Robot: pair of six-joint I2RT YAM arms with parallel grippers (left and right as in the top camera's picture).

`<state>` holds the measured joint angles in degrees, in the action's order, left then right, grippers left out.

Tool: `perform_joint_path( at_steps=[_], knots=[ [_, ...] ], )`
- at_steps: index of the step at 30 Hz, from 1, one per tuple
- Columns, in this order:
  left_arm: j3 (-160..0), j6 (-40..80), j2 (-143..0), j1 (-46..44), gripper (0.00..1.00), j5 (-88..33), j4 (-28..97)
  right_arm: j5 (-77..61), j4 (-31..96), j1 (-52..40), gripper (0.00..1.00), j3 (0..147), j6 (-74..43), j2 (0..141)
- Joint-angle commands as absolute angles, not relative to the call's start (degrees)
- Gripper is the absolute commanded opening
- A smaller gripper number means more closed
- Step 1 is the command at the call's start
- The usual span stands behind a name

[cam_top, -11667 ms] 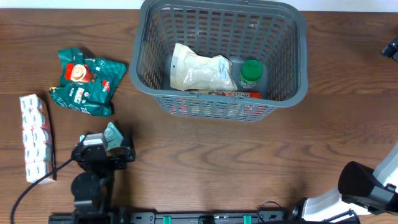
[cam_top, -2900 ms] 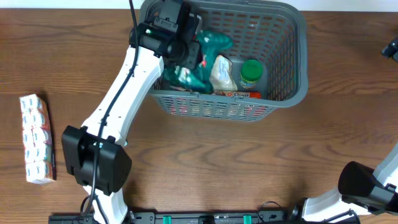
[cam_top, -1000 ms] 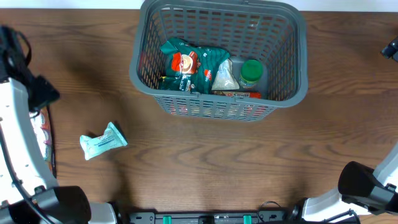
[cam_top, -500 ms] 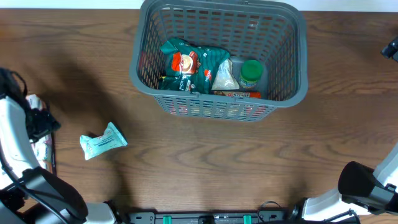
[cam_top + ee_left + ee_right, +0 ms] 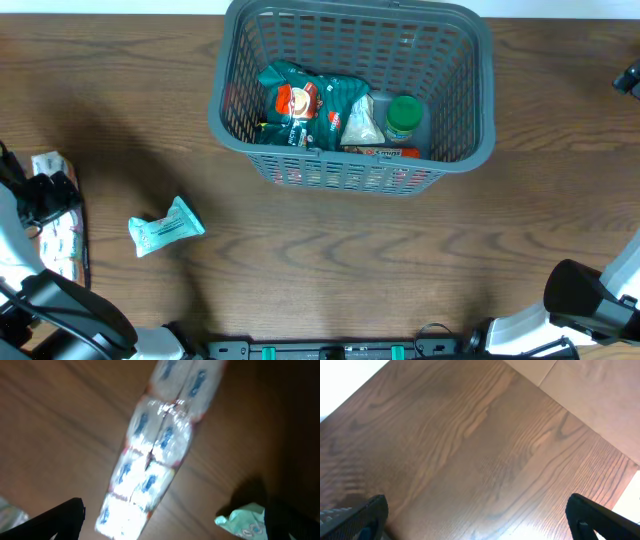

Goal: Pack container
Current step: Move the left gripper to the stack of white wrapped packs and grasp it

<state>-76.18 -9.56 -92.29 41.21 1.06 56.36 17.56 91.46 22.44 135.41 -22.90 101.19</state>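
left gripper (image 5: 172, 519): jaws spread wide, nothing between them. only the two dark fingers (image 5: 64, 519) show, at the lower corners of the blurred wrist view. below the gap lies a long white multipack (image 5: 155, 455) of small blue-marked units in clear wrap, flat on the wooden table (image 5: 45, 425). whether the fingers touch the pack cannot be determined. in the overhead view the gripper sits over the far half of that pack, at the left table edge. a crumpled teal packet (image 5: 166, 225) lies near the pack, to its right, not touching it.

right gripper (image 5: 475, 520): jaws wide apart, empty, bare wood beneath. its arm is at the near right corner of the table, well apart from all items.

container (image 5: 340, 175): dark grey slotted basket, upright at the far centre of the table, well apart from both grippers. contents:
- a green snack bag (image 5: 300, 105) on the left
- a white pouch (image 5: 362, 125) leaning beside the bag
- a green-capped jar (image 5: 404, 116) upright on the right
- a red-and-orange item (image 5: 385, 152) along the near wall, mostly hidden
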Motion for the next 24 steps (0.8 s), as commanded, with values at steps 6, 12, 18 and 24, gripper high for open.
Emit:
perform_joint_path(
  at_steps=[6,12,18,24],
  knots=[
    [-76.01,-17.19,-98.67,41.45,0.96,-0.86,55.55,17.96,91.5,22.94,0.99,135.72,-23.55,101.03],
    [-76.01,-18.41,-103.2,41.45,0.96,2.85,54.19,17.96,91.5,22.96,0.99,135.72,-23.55,101.03],
    [-76.01,-19.33,-103.85,41.74,0.96,7.57,50.17,17.96,91.5,22.96,0.99,135.72,-23.55,101.03],
    [-76.01,-22.2,-104.49,43.24,0.96,6.79,48.51,17.96,91.5,22.94,0.99,135.72,-23.55,101.03]
  ],
)
